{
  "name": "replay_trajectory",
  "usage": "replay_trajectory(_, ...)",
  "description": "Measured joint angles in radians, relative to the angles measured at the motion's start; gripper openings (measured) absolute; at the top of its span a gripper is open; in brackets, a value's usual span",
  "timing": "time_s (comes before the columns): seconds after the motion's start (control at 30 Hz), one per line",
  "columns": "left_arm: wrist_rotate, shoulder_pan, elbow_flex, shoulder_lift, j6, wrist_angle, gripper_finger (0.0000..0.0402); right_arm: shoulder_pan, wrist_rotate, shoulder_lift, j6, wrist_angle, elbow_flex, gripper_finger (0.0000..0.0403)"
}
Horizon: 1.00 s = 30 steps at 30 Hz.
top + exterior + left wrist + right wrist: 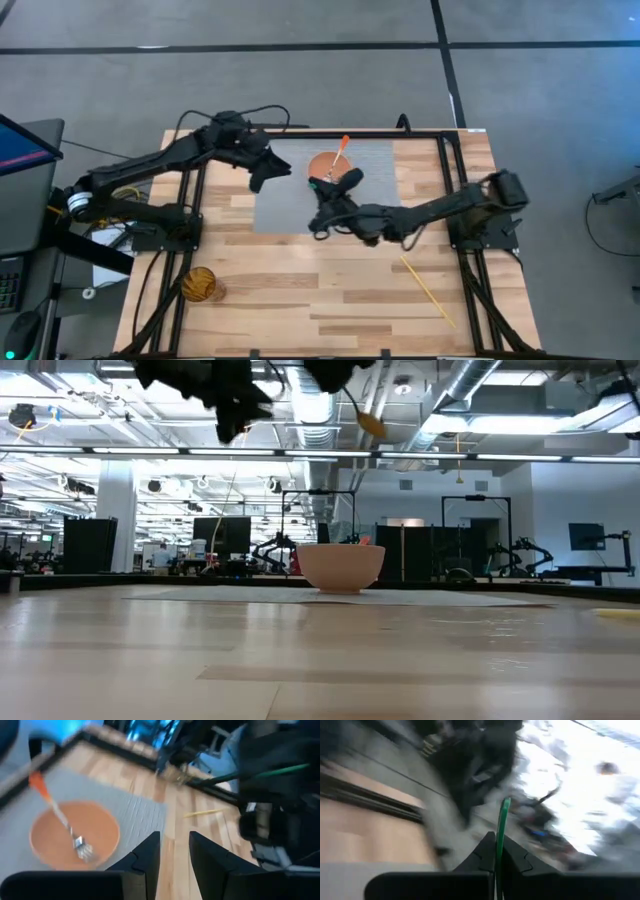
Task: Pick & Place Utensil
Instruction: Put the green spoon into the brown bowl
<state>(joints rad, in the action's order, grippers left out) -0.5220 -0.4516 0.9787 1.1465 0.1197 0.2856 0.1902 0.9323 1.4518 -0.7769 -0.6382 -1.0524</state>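
An orange bowl (322,164) stands on a grey mat (290,205). A fork (60,817) with an orange handle lies in it, tines on the bowl's (100,827) floor and handle leaning out over the far rim. My right gripper (496,842) hovers at the bowl's near edge (338,186), shut on a thin green-handled utensil (503,817). The low view shows that utensil's yellowish end (370,422) high above the bowl (340,568). My left gripper (174,845) is open, raised above the mat to the left of the bowl (268,170). My right gripper pinches the utensil's green handle (500,840) between its two fingers. The handle runs along the fingers and sticks out past their tips. The utensil is lifted clear and tilted, its yellowish end (370,422) in the air above the bowl.
A thin yellow stick (428,290) lies on the wooden table near its right front. A golden round object (198,285) sits near the left front corner. A black frame (445,150) borders the table, and a monitor (25,150) stands off its left side.
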Motion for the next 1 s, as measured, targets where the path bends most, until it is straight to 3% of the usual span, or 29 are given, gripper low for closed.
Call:
replay_trajectory(0.13, -0.003, 0.031, -0.028, -0.093, -0.100, -0.012, 0.0104, -0.092, -0.363, -0.140, 0.319, 0.078, 0.158, 0.0001)
replay_trajectory(0.3, 0.000, 0.106, -0.199, -0.226, -0.168, -0.031, 0.0104, -0.230, -0.433, -0.190, 0.474, 0.008, 0.318, 0.0001)
replay_trajectory(0.5, 0.098, 0.200, -0.463, -0.379, -0.081, -0.235, 0.0104, -0.363, -0.816, -0.137, 0.609, -0.204, 0.397, 0.0000)
replay_trajectory(0.7, 0.115, 0.215, -0.566, -0.447, -0.040, -0.388, 0.0104, -0.427, -0.864, 0.004, 0.589, -0.298, 0.401, 0.0000)
replay_trajectory(1.0, 0.114, 0.214, -0.572, -0.443, -0.040, -0.399, 0.0104, -0.465, -0.864, 0.135, 0.587, -0.430, 0.393, 0.0004)
